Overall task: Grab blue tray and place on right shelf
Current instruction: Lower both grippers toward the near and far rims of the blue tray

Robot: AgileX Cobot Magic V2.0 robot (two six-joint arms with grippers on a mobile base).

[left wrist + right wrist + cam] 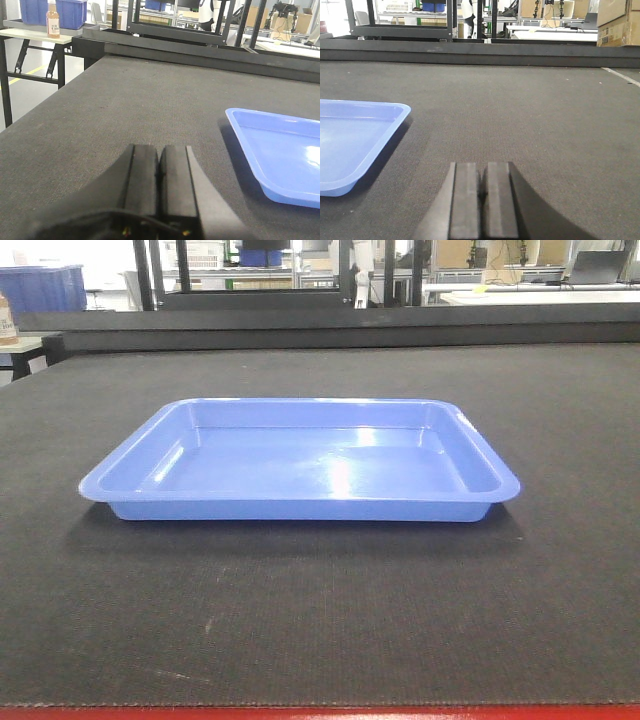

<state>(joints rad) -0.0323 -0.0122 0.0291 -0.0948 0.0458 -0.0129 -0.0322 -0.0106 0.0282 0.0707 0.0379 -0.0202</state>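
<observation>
The blue tray (300,462) lies flat and empty on the dark fabric tabletop (320,620), in the middle of the front view. Its left end shows at the right of the left wrist view (280,160); its right end shows at the left of the right wrist view (350,145). My left gripper (160,148) is shut and empty, low over the tabletop to the left of the tray. My right gripper (483,165) is shut and empty, low over the tabletop to the right of the tray. Neither gripper shows in the front view. The right shelf is out of view.
A raised dark ledge (330,332) runs along the table's far edge. Deep dark-blue bins (70,12) and a bottle (53,20) stand on a side table at far left. Cardboard boxes (618,22) stand at far right. Black frames stand behind.
</observation>
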